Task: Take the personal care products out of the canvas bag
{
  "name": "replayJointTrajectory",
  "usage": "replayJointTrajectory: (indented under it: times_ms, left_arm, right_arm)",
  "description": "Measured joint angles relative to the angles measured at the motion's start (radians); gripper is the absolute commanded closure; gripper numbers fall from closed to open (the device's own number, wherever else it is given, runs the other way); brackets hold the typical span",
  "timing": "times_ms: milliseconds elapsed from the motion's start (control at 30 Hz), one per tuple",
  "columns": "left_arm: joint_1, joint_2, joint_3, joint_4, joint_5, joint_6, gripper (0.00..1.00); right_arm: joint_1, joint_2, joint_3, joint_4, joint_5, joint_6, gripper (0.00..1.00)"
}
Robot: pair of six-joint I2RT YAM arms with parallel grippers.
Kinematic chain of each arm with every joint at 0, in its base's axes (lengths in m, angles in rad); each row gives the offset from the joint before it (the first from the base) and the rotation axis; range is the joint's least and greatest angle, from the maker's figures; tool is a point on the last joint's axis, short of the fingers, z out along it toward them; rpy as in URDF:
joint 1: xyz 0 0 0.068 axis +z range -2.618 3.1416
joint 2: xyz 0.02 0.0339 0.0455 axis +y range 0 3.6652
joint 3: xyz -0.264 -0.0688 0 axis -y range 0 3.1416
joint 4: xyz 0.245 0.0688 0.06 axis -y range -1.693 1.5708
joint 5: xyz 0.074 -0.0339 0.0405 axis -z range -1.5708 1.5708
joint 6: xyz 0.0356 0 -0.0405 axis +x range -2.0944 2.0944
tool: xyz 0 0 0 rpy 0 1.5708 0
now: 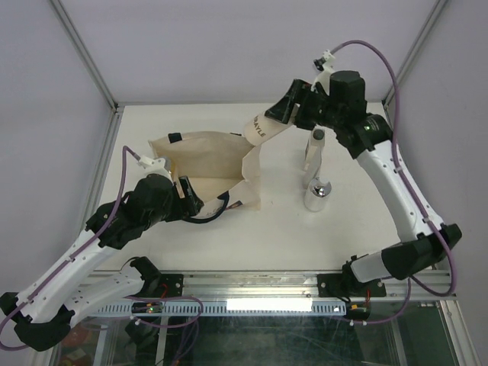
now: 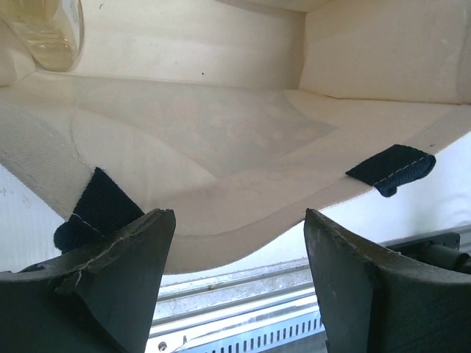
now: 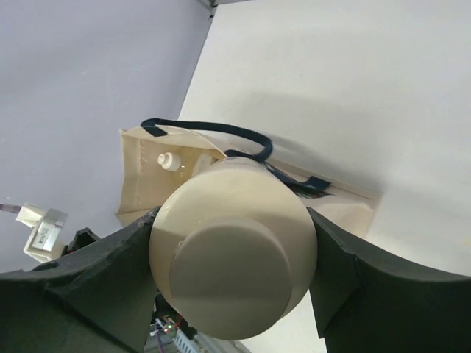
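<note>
R gripper (image 1: 288,110) clamps the cream bottle (image 1: 261,126), tilted in the air by the far right corner of the canvas bag (image 1: 200,156). L gripper (image 2: 239,220) sits at the bag's mouth, jaws wide, gripping nothing. The amber bottle (image 2: 43,33) lies deep inside. Dark-capped clear bottle (image 1: 313,150) & silver-topped bottle (image 1: 319,192) stand on the table (image 1: 290,236) – right of the bag.
</note>
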Motion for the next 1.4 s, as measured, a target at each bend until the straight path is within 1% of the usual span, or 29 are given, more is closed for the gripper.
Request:
replayJointTrajectory:
  times_ms: [100, 300, 467, 633, 733, 900, 1000, 1167, 1300, 1400]
  left_arm:
    - [0.0, 0.001, 0.0, 0.006, 0.0, 0.002, 0.25]
    - [0.0, 0.005, 0.0, 0.014, 0.0, 0.019, 0.24]
    - [0.0, 0.014, 0.0, 0.019, 0.0, 0.027, 0.24]
    - [0.0, 0.025, 0.0, 0.033, 0.012, 0.043, 0.24]
    - [0.0, 0.031, 0.0, 0.036, 0.019, 0.051, 0.24]
    - [0.0, 0.031, 0.0, 0.041, 0.019, 0.053, 0.23]
    - [0.0, 0.031, 0.0, 0.042, 0.019, 0.055, 0.23]
    - [0.0, 0.035, 0.0, 0.043, 0.019, 0.06, 0.22]
    - [0.0, 0.04, 0.0, 0.044, 0.019, 0.06, 0.22]
    - [0.0, 0.049, 0.0, 0.046, 0.019, 0.067, 0.22]
  right_arm:
    - [-0.034, -0.1, -0.061, -0.026, 0.037, -0.048, 1.0]
    - [-0.039, -0.24, -0.167, -0.124, 0.109, -0.164, 1.0]
    - [-0.038, -0.386, -0.394, -0.142, 0.122, -0.317, 1.0]
    - [-0.038, -0.517, -0.63, -0.174, 0.098, -0.547, 1.0]
    - [-0.038, -0.576, -0.74, -0.185, 0.076, -0.689, 1.0]
    - [-0.037, -0.677, -0.88, -0.18, 0.087, -0.842, 1.0]
    - [-0.037, -0.732, -0.969, -0.148, 0.136, -0.869, 1.0]
    - [-0.037, -0.777, -1.09, -0.08, 0.243, -0.837, 1.0]
    - [-0.037, -0.81, -1.139, -0.013, 0.308, -0.801, 1.0]
    - [-0.037, -0.822, -1.163, 0.032, 0.324, -0.786, 1.0]
